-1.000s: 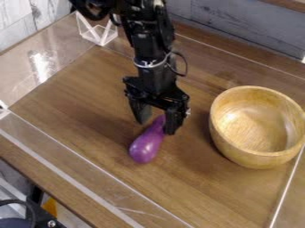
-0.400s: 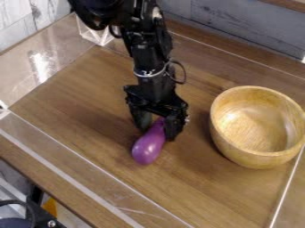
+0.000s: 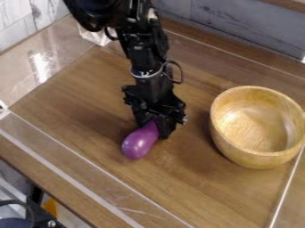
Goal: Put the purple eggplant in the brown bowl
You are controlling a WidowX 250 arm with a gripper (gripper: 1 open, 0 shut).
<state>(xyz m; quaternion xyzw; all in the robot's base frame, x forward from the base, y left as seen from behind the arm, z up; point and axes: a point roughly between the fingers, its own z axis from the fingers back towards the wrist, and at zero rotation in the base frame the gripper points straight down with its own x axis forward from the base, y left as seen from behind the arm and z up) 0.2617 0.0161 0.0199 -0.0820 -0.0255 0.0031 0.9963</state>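
The purple eggplant [image 3: 138, 143] lies on the wooden table [image 3: 84, 98] a little left of centre, its bulbous end pointing to the front left. My gripper [image 3: 156, 130] comes straight down onto its upper right end. The fingers have drawn in around that end, which they hide, so the gripper is shut on the eggplant. The eggplant still rests on the table. The brown bowl [image 3: 254, 158] stands to the right, empty, about a hand's width from the gripper.
A raised clear rim [image 3: 71, 169] runs along the table's front left edge. A white wire-frame object [image 3: 95, 31] stands at the back left, behind the arm. A grey panelled wall [image 3: 256, 27] borders the back.
The gripper has come lower over the eggplant and its fingers have closed in. The eggplant has shifted slightly to the left and looks shorter under the fingers.
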